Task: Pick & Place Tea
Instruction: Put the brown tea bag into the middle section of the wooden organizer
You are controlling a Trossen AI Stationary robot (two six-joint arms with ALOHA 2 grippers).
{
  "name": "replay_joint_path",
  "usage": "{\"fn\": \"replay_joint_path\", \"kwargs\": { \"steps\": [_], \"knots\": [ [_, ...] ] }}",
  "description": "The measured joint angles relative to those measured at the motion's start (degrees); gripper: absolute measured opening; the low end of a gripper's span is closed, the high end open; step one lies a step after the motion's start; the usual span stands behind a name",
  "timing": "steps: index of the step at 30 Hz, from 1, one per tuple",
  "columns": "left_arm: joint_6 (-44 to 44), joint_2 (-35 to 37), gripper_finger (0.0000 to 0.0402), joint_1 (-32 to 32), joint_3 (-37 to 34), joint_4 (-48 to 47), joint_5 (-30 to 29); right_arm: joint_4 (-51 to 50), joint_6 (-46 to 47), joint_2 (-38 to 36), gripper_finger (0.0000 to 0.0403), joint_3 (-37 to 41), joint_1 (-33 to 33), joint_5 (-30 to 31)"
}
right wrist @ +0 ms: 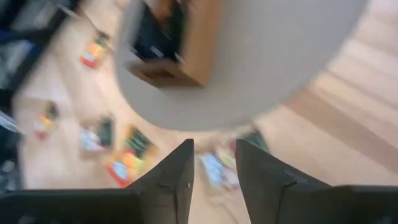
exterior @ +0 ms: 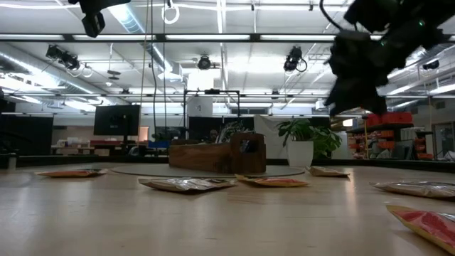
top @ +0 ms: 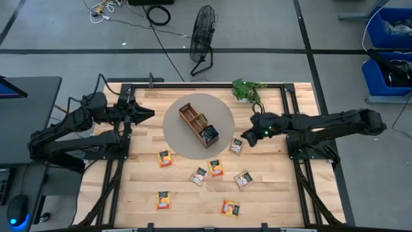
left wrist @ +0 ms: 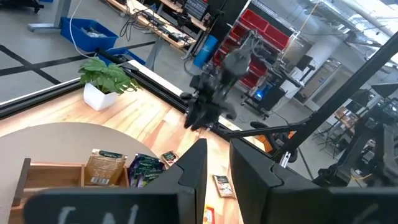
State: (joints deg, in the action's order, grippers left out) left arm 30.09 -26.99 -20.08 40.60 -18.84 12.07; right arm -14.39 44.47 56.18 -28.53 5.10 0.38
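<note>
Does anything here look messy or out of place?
Nothing is damaged, but the tea sachets lie scattered at odd angles across the table, most still outside the wooden tray. One sachet lies beside the right claw.

No legible text, labels, brands, numbers or signs anywhere; printing on tea sachets [top: 165, 158] too small to read.

The wooden tray [top: 198, 125] is set on the round mat [top: 172, 136] at mid-table. Seven tea sachets [top: 215, 168] are spread before it; the plant [top: 244, 89] stands behind, to the right.
</note>
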Motion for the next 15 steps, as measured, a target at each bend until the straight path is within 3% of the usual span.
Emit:
{"fn": "replay_joint_path", "kwargs": {
  "steps": [9,15],
  "knots": [
    [1.21,0.00,0.0071,0.01,0.00,-1.08,0.00,-0.82,-4.01,1.46,0.0131,4.41,-0.04,1.66],
    [1.24,0.00,0.0071,0.01,0.00,-2.61,0.01,3.02,-10.52,5.06,0.0186,4.45,-0.01,3.66]
  ]
}}
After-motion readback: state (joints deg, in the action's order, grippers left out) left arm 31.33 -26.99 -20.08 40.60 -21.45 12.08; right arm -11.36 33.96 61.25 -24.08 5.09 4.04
